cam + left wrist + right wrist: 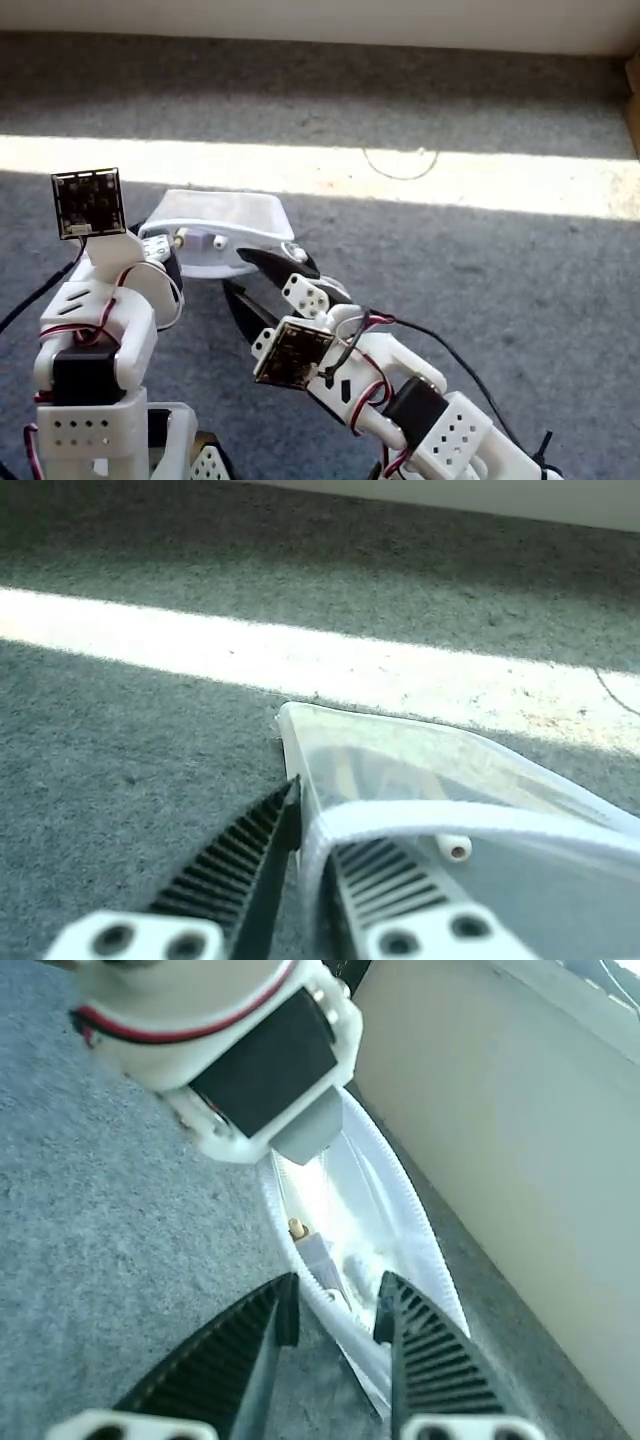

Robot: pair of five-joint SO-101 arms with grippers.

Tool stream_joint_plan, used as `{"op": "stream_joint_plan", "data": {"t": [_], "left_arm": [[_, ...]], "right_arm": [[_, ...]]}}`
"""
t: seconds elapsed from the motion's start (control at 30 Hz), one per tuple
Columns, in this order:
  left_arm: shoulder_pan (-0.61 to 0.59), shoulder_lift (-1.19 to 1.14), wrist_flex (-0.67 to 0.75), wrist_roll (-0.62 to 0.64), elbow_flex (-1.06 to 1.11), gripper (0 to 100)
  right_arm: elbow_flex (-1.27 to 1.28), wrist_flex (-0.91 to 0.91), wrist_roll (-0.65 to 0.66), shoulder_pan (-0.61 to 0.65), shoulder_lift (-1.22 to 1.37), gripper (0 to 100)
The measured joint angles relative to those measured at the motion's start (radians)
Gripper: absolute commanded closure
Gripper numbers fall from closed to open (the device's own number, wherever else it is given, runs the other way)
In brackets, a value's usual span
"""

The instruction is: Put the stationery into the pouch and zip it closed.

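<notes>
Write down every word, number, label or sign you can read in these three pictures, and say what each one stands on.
No text is readable.
Translucent white plastic pouch: no print or label to be seen.
Dark square circuit board on one arm: fine markings, too small to read.
Second dark circuit board on the other arm: also too small to read.
Grey carpet-like surface: no signs or marks.

Grey carpet (500, 300), sunlit strip (480, 178), pale wall (300, 15)
</notes>
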State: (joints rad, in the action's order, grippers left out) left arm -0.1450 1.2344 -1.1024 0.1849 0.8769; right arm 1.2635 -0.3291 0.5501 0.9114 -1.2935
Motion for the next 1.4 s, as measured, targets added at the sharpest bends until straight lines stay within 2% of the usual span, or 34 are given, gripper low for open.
{"op": "stream_joint_plan", "data": {"t": [0.27,0.5,0.6,0.83,1.0,1.27,1.4], "left_arm": [[-0.002,0.011,0.000,-0.018,0.023,99],[-0.002,0.015,0.000,-0.026,0.023,99],[-0.002,0.015,0.000,-0.026,0.023,99],[-0.012,0.015,0.000,-0.028,0.023,99],[-0.035,0.015,0.000,-0.028,0.023,99],[-0.035,0.015,0.000,-0.028,0.023,99],[-0.035,0.015,0.000,-0.028,0.023,99]], "right_arm": [[-0.084,-0.147,0.000,0.003,-0.012,87.5],[-0.227,-0.420,0.000,0.003,-0.123,87.5],[-0.256,-0.485,0.000,0.003,-0.130,87.5],[-0.262,-0.506,0.000,0.002,-0.121,87.5],[-0.262,-0.568,0.000,-0.046,-0.166,87.5],[-0.262,-0.605,-0.140,-0.176,-0.204,87.5],[-0.258,-0.605,-0.180,-0.189,-0.209,87.5]]}}
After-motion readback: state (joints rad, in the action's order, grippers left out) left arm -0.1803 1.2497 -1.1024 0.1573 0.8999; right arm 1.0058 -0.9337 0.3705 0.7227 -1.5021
